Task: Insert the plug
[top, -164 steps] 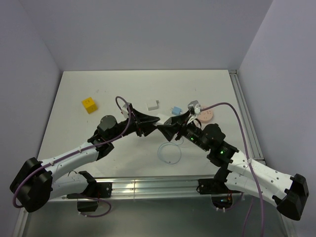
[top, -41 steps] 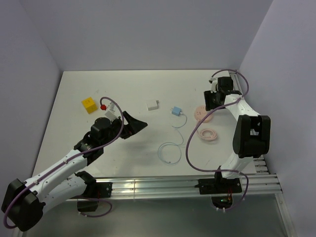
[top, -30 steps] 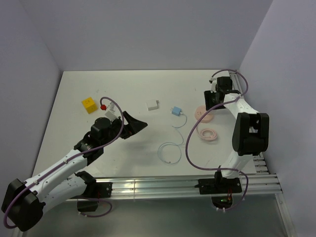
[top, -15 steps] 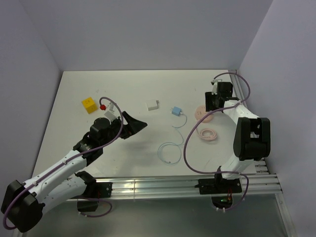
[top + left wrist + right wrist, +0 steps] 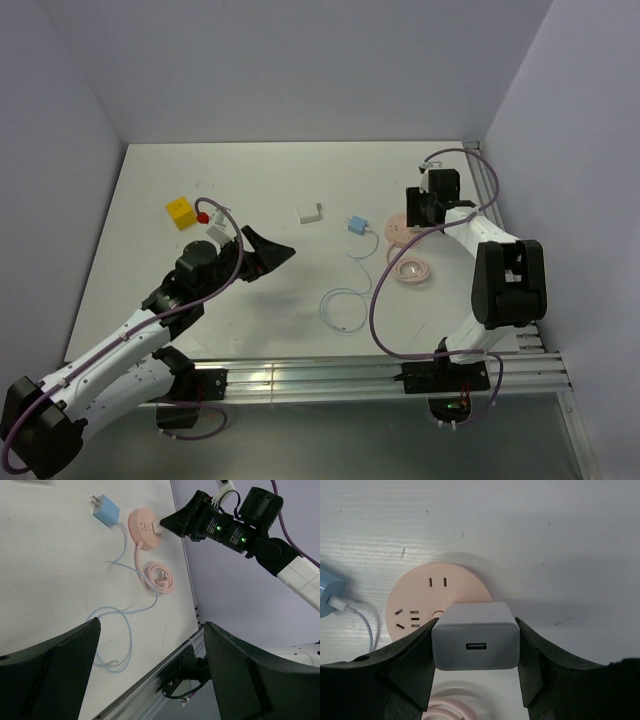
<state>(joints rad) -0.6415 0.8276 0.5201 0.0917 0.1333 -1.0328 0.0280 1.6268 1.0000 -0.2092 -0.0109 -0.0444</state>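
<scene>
Two shifts in the last second: the right claw [image 5: 413, 211], pinching a white square adapter block [image 5: 475, 630], slid left, and the round pink socket disc [image 5: 398, 229] moved with it. The small light-blue plug [image 5: 355, 224] lies untouched on the white table [image 5: 200, 170], upper centre of the top view, just left of the disc. The left claw [image 5: 150, 670] is spread, empty. Judgement: plug not yet inserted.

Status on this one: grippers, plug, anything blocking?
Left gripper open, empty, hovering. Right gripper shut on white charger at pink socket. Blue plug loose beside socket, not held. Nothing in the way.
</scene>
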